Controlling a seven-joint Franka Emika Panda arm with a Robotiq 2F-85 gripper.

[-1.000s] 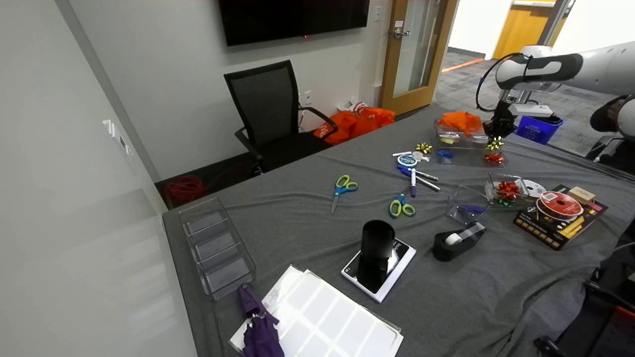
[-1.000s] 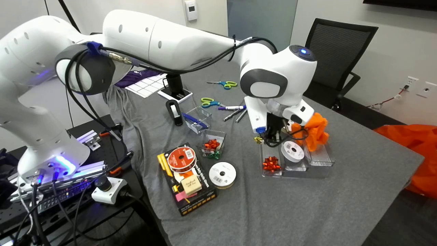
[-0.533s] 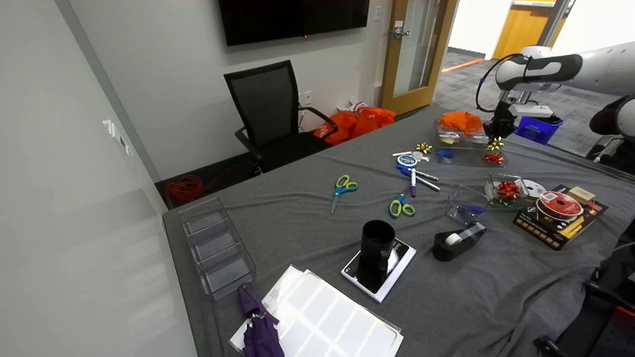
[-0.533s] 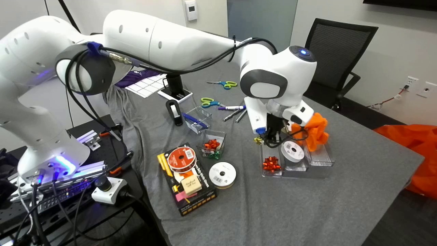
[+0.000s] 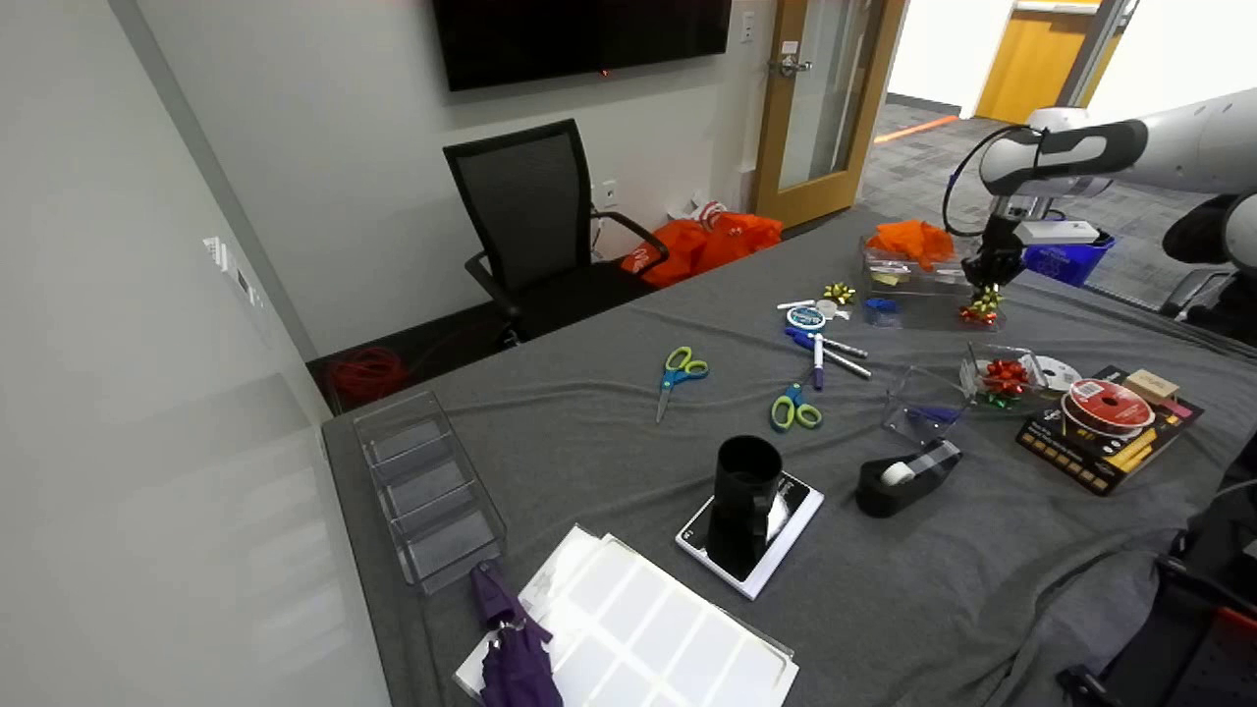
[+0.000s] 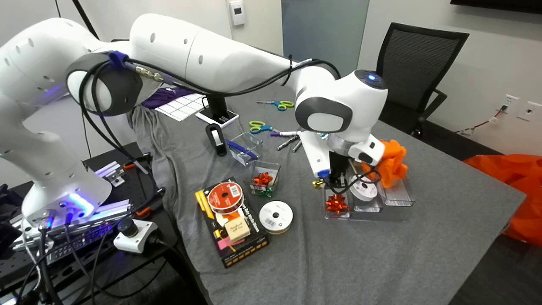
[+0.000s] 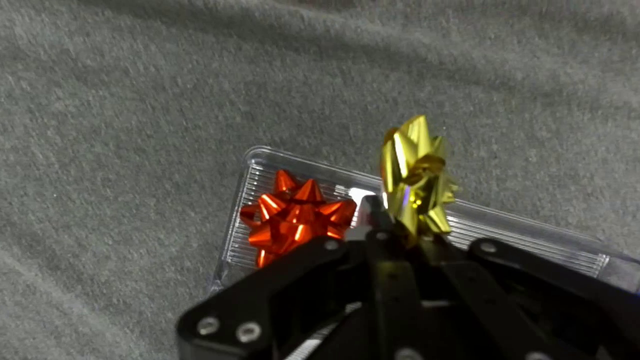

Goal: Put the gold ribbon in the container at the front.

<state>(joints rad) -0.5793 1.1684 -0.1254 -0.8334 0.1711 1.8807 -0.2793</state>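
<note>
Pinching a shiny gold ribbon bow (image 7: pixel 417 177) between its tips, the black gripper (image 7: pixel 400 232) points down, white arm (image 6: pixel 224 61) outstretched.

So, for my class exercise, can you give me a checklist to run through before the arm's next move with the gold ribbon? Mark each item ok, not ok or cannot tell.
1. Is the gripper shut on the gold ribbon? Ok.
2. Is the gold ribbon apart from the red bow? Ok; a gap shows in the wrist view.
3. Is the gold ribbon wholly over the front container? Cannot tell; part appears past the rim in the wrist view.
4. Is the floor below in plain sight? Not ok; the gripper hides much of it.
5. Is the crumpled orange item apart from the gold ribbon? Ok in both exterior views.
</note>
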